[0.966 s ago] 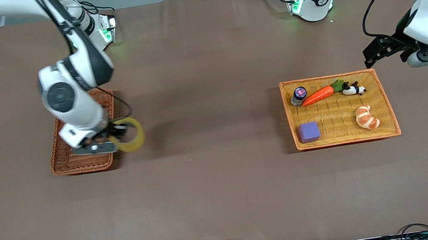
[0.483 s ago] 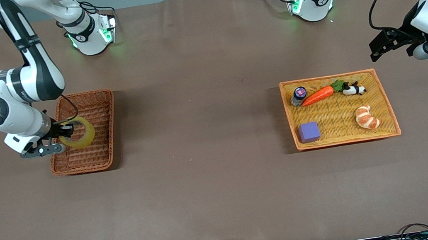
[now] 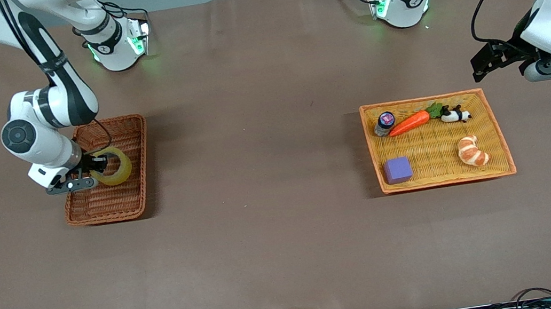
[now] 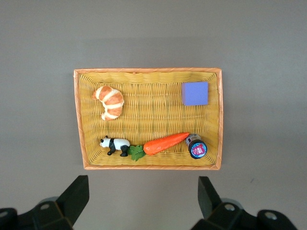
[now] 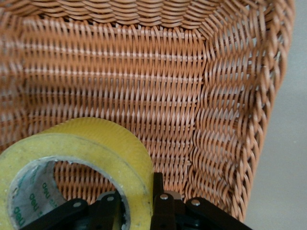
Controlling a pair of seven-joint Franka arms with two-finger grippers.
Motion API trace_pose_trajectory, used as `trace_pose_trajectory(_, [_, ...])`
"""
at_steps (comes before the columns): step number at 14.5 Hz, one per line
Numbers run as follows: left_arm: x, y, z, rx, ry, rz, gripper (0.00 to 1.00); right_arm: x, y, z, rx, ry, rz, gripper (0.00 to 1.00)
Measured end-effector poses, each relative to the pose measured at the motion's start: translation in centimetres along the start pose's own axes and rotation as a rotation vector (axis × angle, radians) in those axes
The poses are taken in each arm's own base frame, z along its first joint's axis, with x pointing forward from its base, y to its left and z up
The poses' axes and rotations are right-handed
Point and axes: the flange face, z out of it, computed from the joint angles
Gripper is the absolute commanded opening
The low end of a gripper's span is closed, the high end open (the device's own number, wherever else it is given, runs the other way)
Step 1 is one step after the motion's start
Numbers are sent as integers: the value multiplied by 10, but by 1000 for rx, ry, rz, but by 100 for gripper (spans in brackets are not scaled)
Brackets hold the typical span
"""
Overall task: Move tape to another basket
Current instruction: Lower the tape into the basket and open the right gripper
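Right hand (image 3: 94,172) is pinching the tape (image 3: 115,166) by its wall, one finger inside the ring and one outside, hanging it over the basket (image 3: 136,141) interior. Tape is a glossy translucent yellow ring with a grey printed core; it's held roughly flat, hole axis running roughly up and down. Basket is tight reddish-brown wicker, rectangular, rounded corners, steep ribbed walls (image 5: 230,120) in the right wrist view. Versus half a second ago, the right hand is sitting a bit further in over the basket, tape shifted with it, same roughly flat pose. Left hand (image 4: 141,203) is waiting, fingers spread wide, up over the tabletop just off the orange tray basket (image 3: 491,113), which is shallow, wide and flat-woven, carrying a purple cube (image 3: 397,169), croissant (image 3: 472,150), carrot (image 3: 411,122), panda (image 3: 455,114) and small jar (image 3: 385,123).
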Motion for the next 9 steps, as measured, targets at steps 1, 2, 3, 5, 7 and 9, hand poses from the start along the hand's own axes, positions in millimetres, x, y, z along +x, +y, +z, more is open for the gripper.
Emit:
trace_pose_trajectory(1, [0,0,0,0,0,0,100,0,2,6,-1,-2,3,60])
trace_pose_trajectory(2, [0,0,0,0,-1,-2,100,0,3,10,-1,-7,5,92])
trace_pose_trajectory(3, [0,0,0,0,0,-10,100,1,4,11,-1,-5,7,100])
trace_pose_trajectory(5, [0,0,0,1,1,-22,100,6,5,5,-3,9,9,100])
trace_pose_trajectory(7, [0,0,1,1,1,-26,100,19,6,-16,-5,47,8,100])
trace_pose_trajectory(9, [1,-1,1,1,2,-28,100,39,3,-71,-6,95,13,100])
